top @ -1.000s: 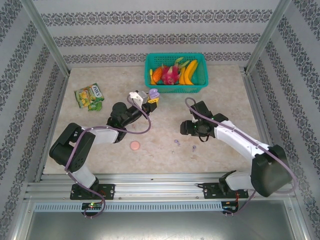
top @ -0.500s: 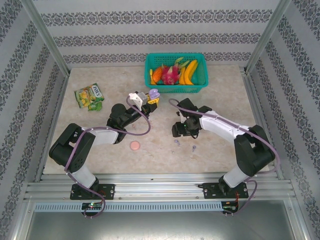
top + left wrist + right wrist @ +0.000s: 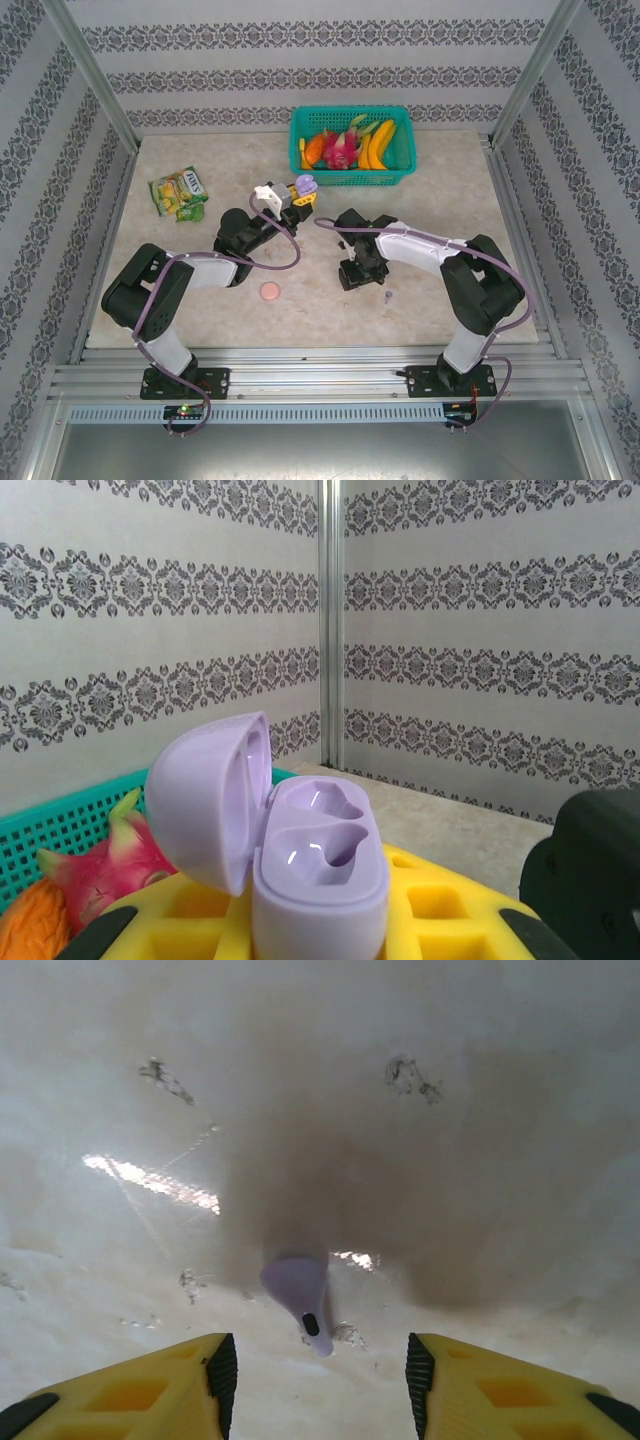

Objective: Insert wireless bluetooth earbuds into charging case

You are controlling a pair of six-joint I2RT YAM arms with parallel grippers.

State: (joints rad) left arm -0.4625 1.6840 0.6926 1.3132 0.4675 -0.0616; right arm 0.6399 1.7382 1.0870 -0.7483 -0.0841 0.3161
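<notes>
My left gripper (image 3: 299, 196) is raised above the table, shut on the lilac charging case (image 3: 318, 865). The case stands upright between the yellow fingers (image 3: 440, 910). Its lid (image 3: 205, 800) hangs open to the left, and both sockets are empty. My right gripper (image 3: 353, 274) points straight down at the table near its middle. In the right wrist view a lilac earbud (image 3: 298, 1298) lies on the table just ahead of the gap between the open yellow fingers (image 3: 150, 1392), touching neither. A second lilac earbud (image 3: 388, 297) lies to the right of that gripper.
A round pink case (image 3: 269, 291) lies shut on the table left of the right gripper. At the back stands a teal basket (image 3: 400, 172) of toy fruit. A green snack packet (image 3: 179, 192) lies at the far left. Metal frame posts and patterned walls enclose the table.
My right arm has swung left and lowered over the earbud, and its jaws have narrowed somewhat. The left gripper has kept the open case almost still.
</notes>
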